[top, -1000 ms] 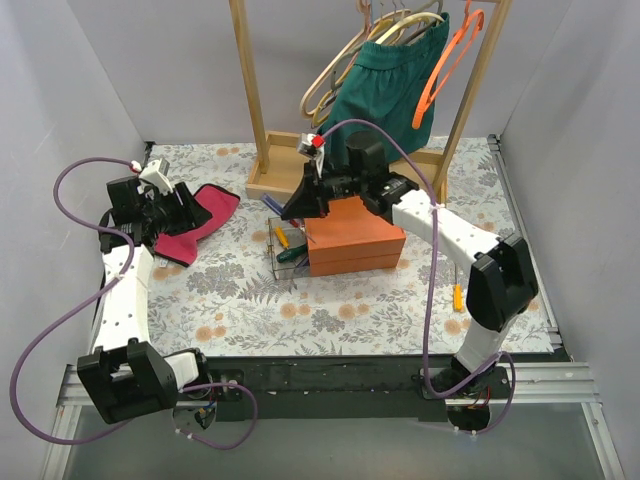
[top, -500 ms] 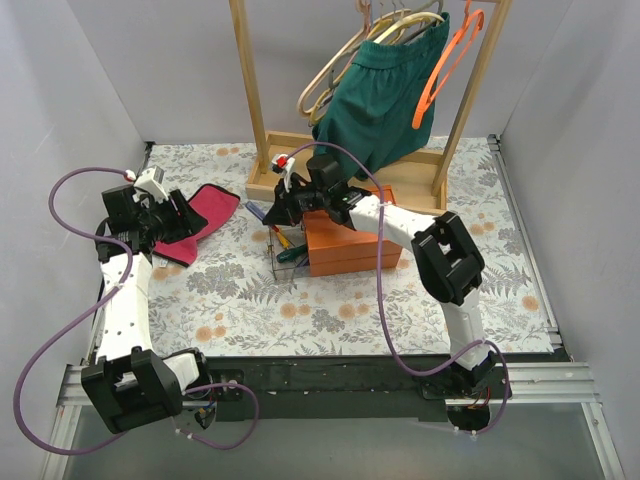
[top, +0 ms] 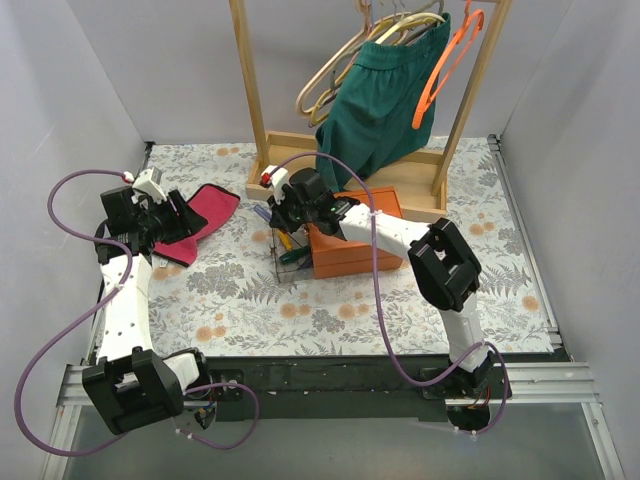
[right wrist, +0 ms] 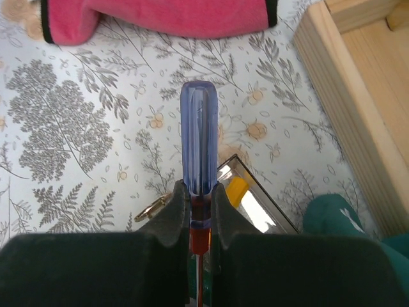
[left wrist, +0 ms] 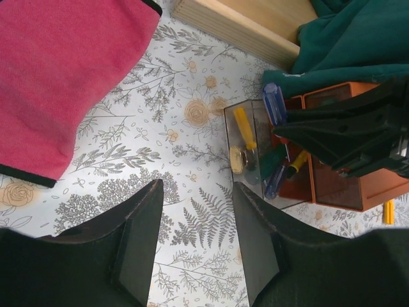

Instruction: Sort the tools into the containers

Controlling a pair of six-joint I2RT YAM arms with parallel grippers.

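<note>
My right gripper (top: 280,212) is shut on a blue-handled screwdriver with a red collar (right wrist: 198,147), held handle-forward over the far left corner of the clear plastic box (top: 288,247). The gripper (right wrist: 198,198) grips it just below the handle. The clear box (left wrist: 252,150) holds several screwdrivers: yellow (left wrist: 244,128), green (left wrist: 275,160), blue (left wrist: 275,182). The orange box (top: 355,245) stands right beside it. Another yellow screwdriver (left wrist: 388,211) lies on the table past the orange box. My left gripper (top: 172,215) is open and empty (left wrist: 195,211), over the floral cloth, left of the boxes.
A pink cloth (top: 205,212) lies by the left gripper. The wooden rack's base tray (top: 280,172) stands behind the boxes, with a green garment (top: 375,100) and hangers (top: 445,60) above.
My right gripper has moved down with the screwdriver, toward the clear box's far left corner. The left arm has barely moved.
</note>
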